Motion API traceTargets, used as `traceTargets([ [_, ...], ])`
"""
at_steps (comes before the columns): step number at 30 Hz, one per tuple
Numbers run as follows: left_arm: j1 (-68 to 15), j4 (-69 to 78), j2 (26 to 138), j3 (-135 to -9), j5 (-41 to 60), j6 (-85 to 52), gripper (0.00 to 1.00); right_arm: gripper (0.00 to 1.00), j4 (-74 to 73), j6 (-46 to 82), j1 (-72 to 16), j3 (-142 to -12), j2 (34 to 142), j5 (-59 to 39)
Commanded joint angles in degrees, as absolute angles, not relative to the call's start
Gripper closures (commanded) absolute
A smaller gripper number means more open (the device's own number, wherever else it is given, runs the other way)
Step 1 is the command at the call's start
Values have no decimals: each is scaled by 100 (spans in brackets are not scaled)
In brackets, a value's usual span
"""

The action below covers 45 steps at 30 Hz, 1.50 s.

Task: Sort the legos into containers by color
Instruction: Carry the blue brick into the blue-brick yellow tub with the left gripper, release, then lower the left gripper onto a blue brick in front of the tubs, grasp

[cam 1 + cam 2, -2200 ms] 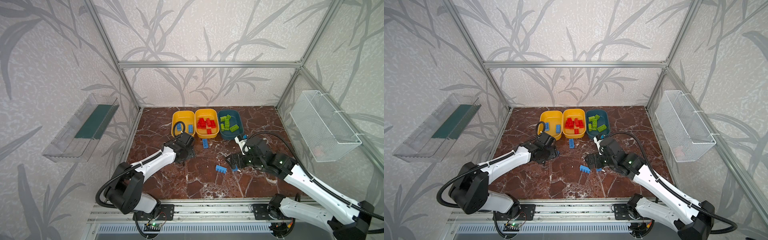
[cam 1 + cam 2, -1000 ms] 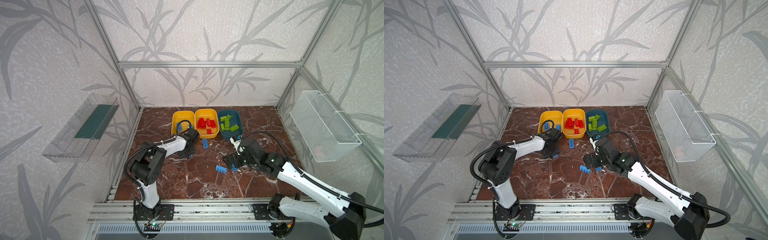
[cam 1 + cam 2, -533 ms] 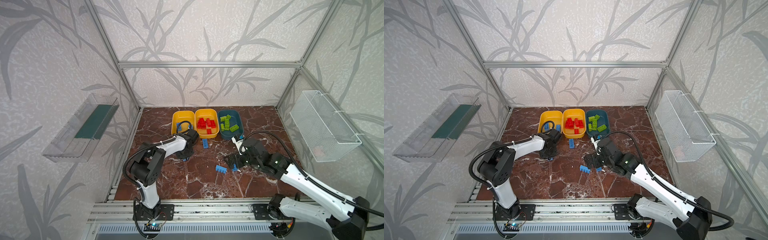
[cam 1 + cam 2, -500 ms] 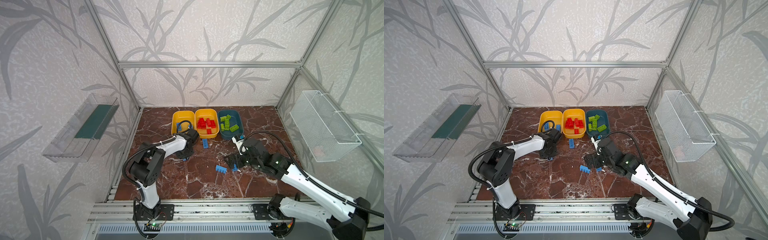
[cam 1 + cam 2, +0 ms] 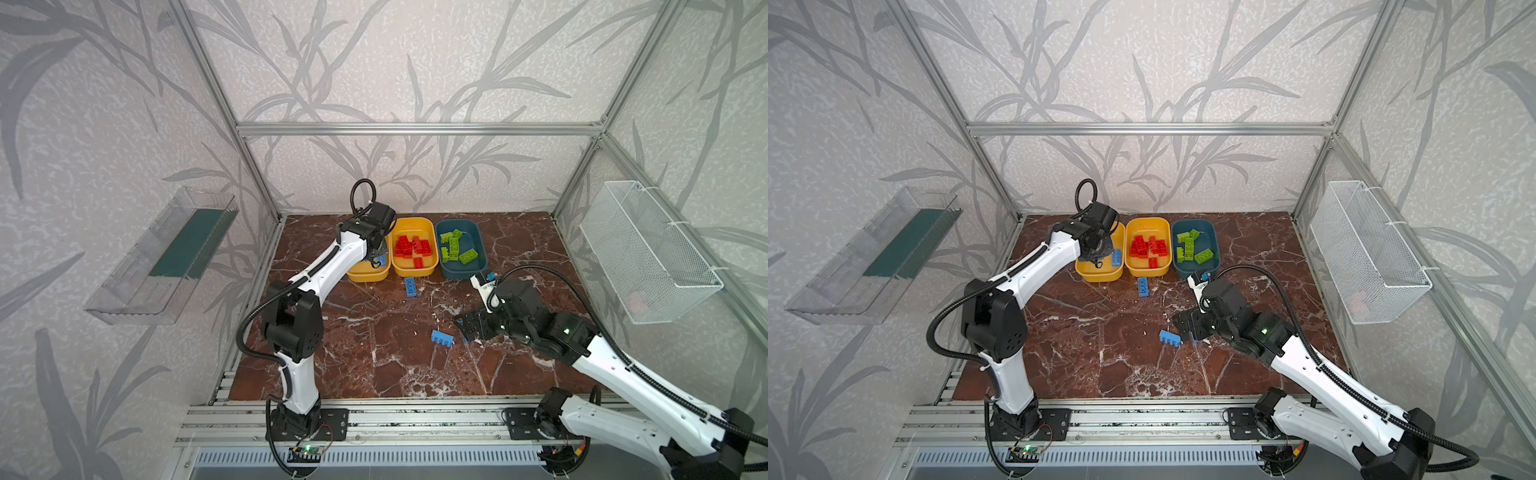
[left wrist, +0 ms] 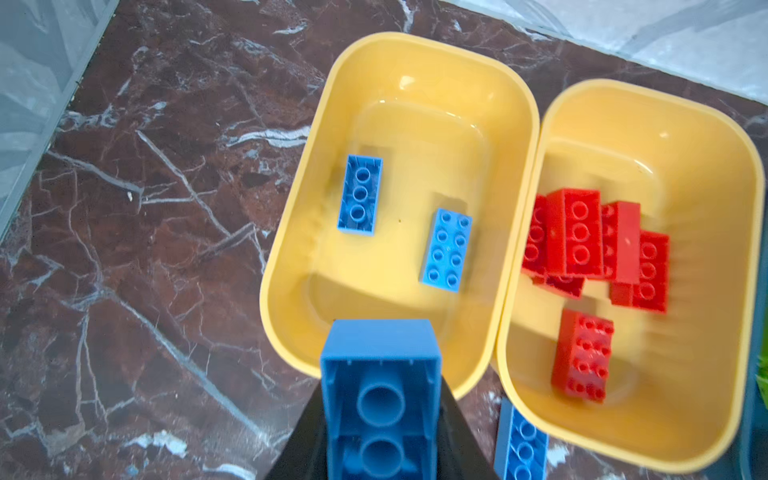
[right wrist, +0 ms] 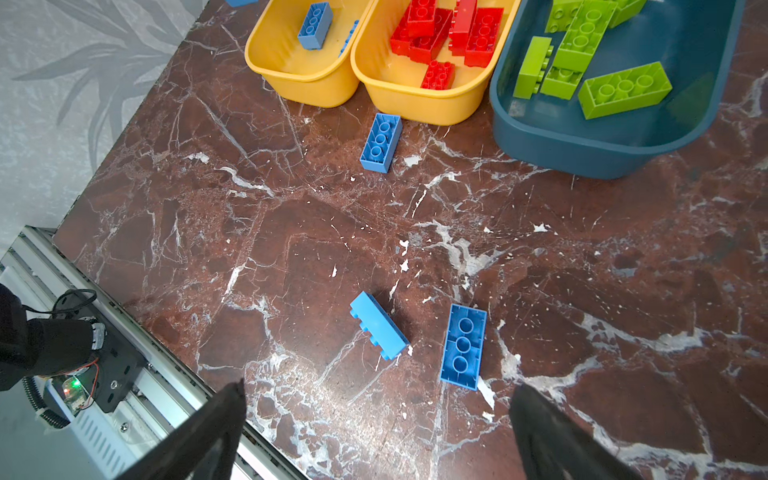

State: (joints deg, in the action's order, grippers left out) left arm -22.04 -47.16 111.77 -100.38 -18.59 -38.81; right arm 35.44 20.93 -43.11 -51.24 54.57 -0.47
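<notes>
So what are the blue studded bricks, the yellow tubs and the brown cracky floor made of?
Blue studded bricks: hard moulded plastic, probably; even colour, crisp edges, soft sheen.
Yellow rounded tubs: smooth glossy plastic, judging by bright light spots on the walls.
Brown tabletop: looks like polished marble with white veins, though it could be a printed sheet.

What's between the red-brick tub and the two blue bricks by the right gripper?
One loose blue brick by the tub; otherwise bare, in the right wrist view.
</notes>
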Motion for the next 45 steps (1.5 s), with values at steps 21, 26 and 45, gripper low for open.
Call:
traceTargets([
  [21, -2034, -4823, 11670, -10603, -910, -4009, 26, 1, 3394, 1962, -4245, -5689, 6214, -132],
  [26, -2551, -3673, 10257, -8463, -885, -4512, 25, 1, 3328, 2178, -4254, -5447, 5966, -150],
  [45, -4276, -2329, 10652, -7304, -1971, -4740, 22, 1, 3825, 2806, -4465, -4702, 4456, 277],
])
